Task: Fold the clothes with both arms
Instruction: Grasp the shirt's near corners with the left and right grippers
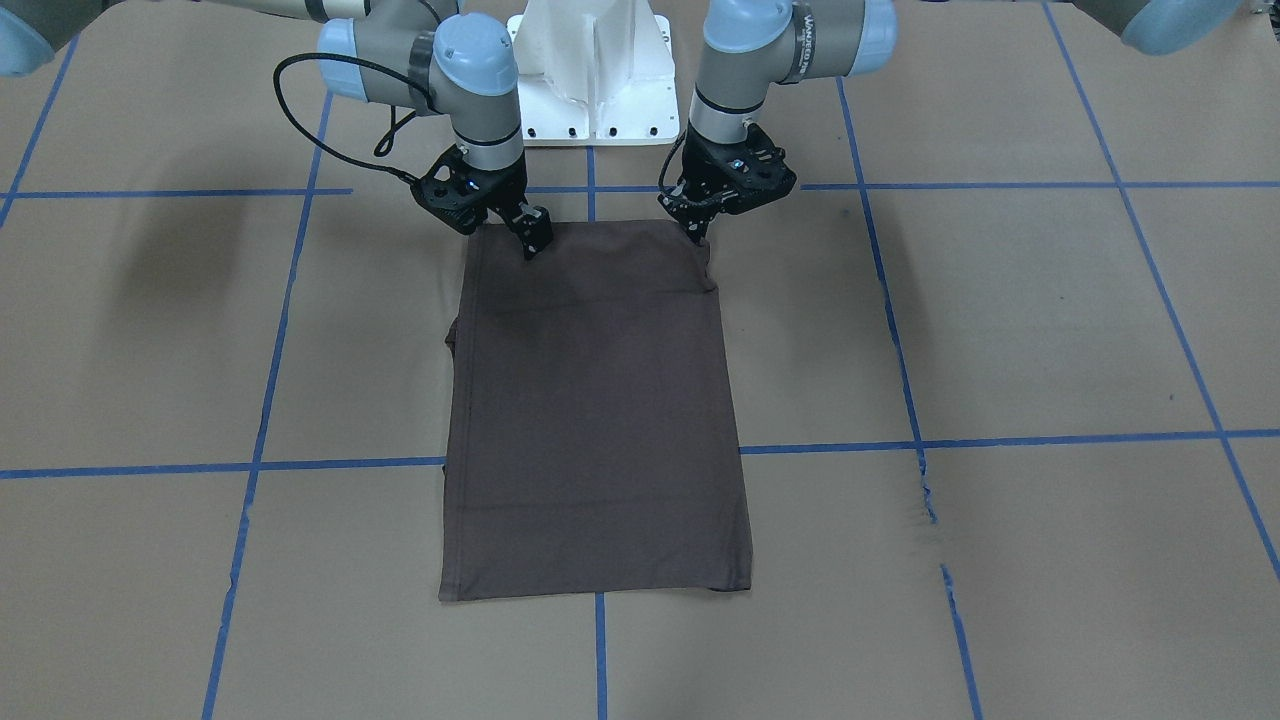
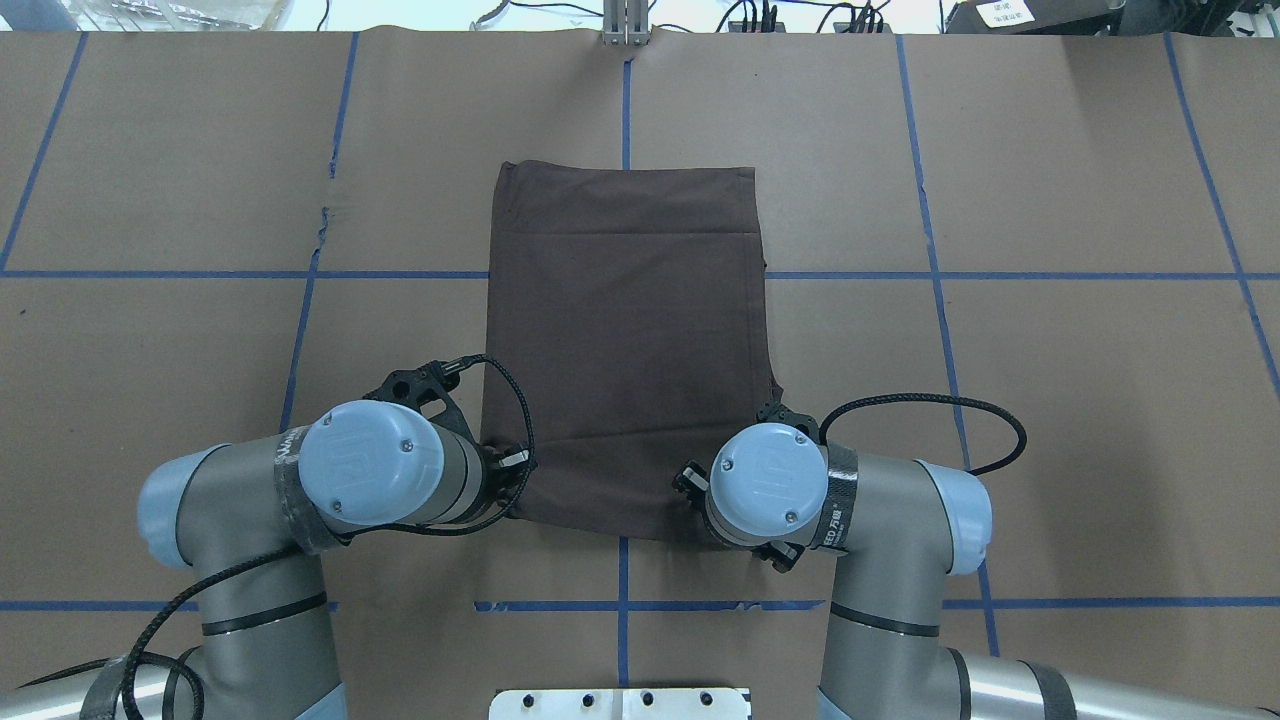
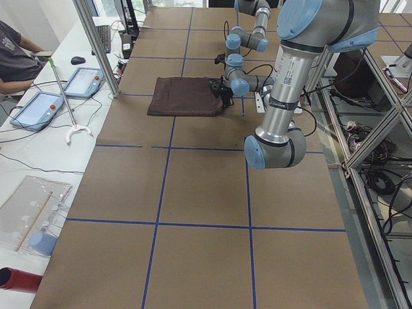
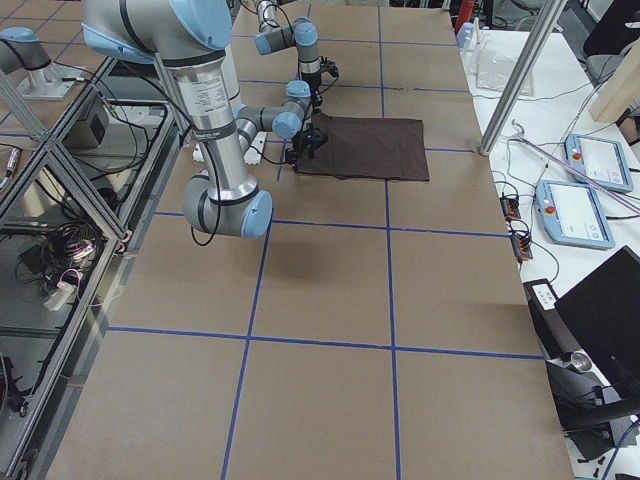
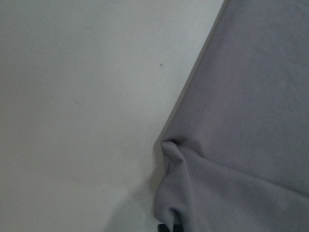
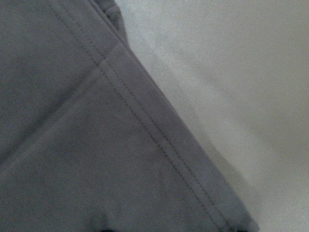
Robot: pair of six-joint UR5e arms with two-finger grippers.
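Note:
The dark grey-brown T-shirt (image 1: pixel 595 400) lies folded into a flat rectangle in the middle of the table (image 2: pixel 625 330); collar, logo and tags are hidden. Both grippers are at its edge nearest the robot. My left gripper (image 1: pixel 700 232) is shut on that edge's corner, and the left wrist view shows the cloth (image 5: pixel 241 121) bunched up at the fingertips. My right gripper (image 1: pixel 535 245) is on the same edge, a little in from the other corner. In the right wrist view the stitched hem (image 6: pixel 145 121) lies flat with the fingertips apart at the bottom, so it is open.
The white pedestal (image 1: pixel 595 70) stands just behind the grippers. Brown paper with blue tape lines (image 1: pixel 600 640) covers the table, torn at one spot (image 1: pixel 925 490). Tablets (image 3: pixel 38 106) and an operator (image 3: pixel 16 55) are beyond the far side.

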